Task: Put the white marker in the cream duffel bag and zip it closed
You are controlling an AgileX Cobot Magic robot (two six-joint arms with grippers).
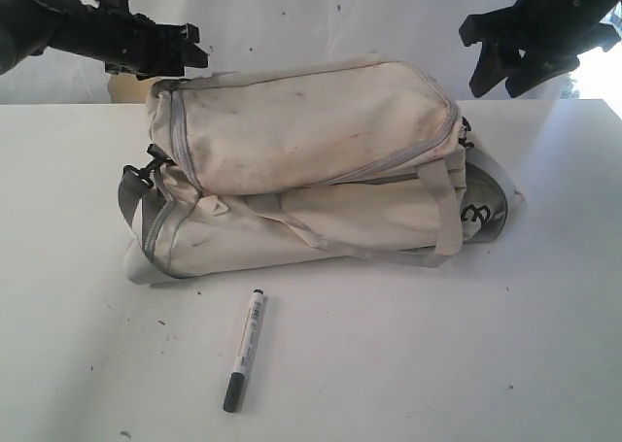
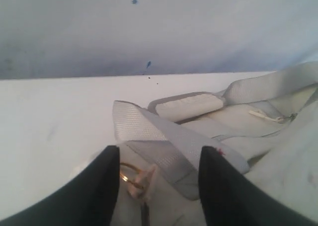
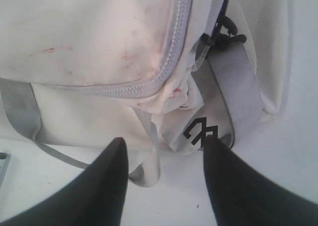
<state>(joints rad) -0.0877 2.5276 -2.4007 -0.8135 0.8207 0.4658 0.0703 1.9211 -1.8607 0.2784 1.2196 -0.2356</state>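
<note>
Exterior view: the table [image 1: 437, 364] is largely taken up by the cream duffel bag [image 1: 301, 141]. The left gripper [image 1: 194, 46] is held above the bag's left end and the right gripper [image 1: 503, 81] above its right end, both with jaws spread and nothing pinched. The white marker [image 1: 246, 350] is laid in front of the bag, apart from it.

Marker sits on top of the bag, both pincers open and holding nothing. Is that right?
No. The marker lies on the table in front of the bag, not on top of it, as the exterior view shows. The left pincer and right pincer are open and holding nothing.
</note>
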